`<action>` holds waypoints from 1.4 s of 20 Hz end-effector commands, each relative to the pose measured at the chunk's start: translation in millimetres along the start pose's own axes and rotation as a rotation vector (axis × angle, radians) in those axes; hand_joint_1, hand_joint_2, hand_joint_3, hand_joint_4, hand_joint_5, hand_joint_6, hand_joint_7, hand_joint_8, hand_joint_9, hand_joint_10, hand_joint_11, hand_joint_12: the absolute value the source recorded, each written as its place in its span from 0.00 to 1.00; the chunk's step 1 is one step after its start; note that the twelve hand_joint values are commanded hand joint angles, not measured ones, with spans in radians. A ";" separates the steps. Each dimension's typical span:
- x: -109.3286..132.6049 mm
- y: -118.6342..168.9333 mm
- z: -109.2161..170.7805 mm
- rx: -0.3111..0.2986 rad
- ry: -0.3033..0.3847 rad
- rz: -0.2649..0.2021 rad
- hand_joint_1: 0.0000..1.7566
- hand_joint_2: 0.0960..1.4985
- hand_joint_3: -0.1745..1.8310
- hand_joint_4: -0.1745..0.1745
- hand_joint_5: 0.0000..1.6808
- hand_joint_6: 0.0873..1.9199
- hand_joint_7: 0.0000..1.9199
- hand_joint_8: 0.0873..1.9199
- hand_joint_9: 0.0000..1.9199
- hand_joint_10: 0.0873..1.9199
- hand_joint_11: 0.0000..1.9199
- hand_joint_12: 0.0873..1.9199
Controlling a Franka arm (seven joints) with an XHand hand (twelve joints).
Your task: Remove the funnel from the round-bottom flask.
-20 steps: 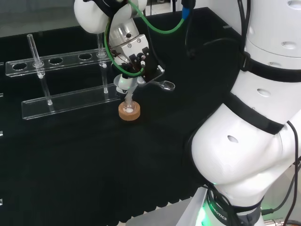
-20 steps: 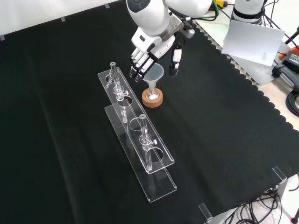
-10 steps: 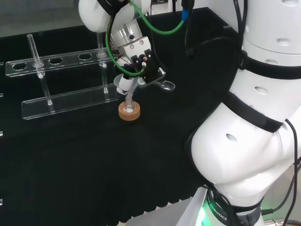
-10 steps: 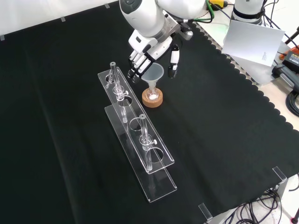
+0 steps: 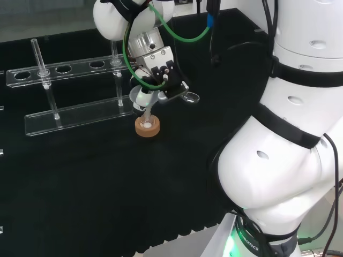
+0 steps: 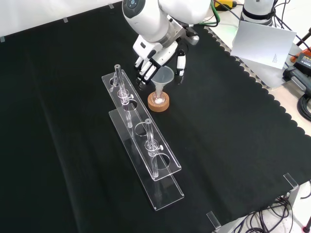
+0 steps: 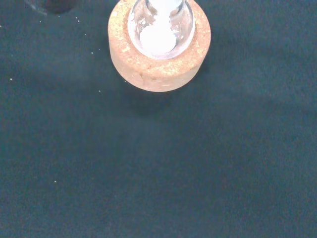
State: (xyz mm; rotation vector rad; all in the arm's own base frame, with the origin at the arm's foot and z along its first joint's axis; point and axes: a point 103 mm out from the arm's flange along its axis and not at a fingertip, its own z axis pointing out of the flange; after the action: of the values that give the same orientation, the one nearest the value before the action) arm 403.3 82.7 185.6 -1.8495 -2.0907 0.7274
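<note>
the round-bottom flask [image 6: 158, 98] sits in a cork ring stand [image 6: 159, 103] on the black cloth of the worktop [image 6: 233, 126], and the clear funnel [image 6: 163, 76] stands upright in its neck, stem down, mouth up. in the front view the hand [image 6: 156, 53] comes in from the top and hangs over the funnel, its fingers [image 6: 144, 73] reaching down on the left of the funnel's mouth and the thumb [image 6: 180, 65] on the right. fingers and thumb stand apart on either side of the mouth, lightly bent, and i cannot tell whether any of them touches the rim.

in the head view the hand [image 5: 158, 75] sits right above the funnel [image 5: 141, 97], which rises from the cork ring stand [image 5: 147, 127]. the clear acrylic test tube rack [image 5: 75, 91] stands to the left of the stand there; in the front view the test tube rack [image 6: 141, 141] runs from just left of the flask down toward the lower middle, with its clear support posts upright in it.

the wrist view looks straight down on the cork ring stand [image 7: 148, 74], with the flask's round bulb [image 7: 159, 27] nested in it and a small heap of white powder [image 7: 157, 38] at the bottom of the bulb.
</note>
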 end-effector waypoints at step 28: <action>-10.9 -26.6 -76.3 -0.011 -0.070 0.086 0.57 0.75 0.07 1.00 0.56 0.54 0.31 0.30 0.51 0.17 0.28 0.66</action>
State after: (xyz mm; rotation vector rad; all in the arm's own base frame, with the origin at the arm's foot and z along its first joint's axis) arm 420.2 83.9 254.4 -1.9132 -2.1144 0.7745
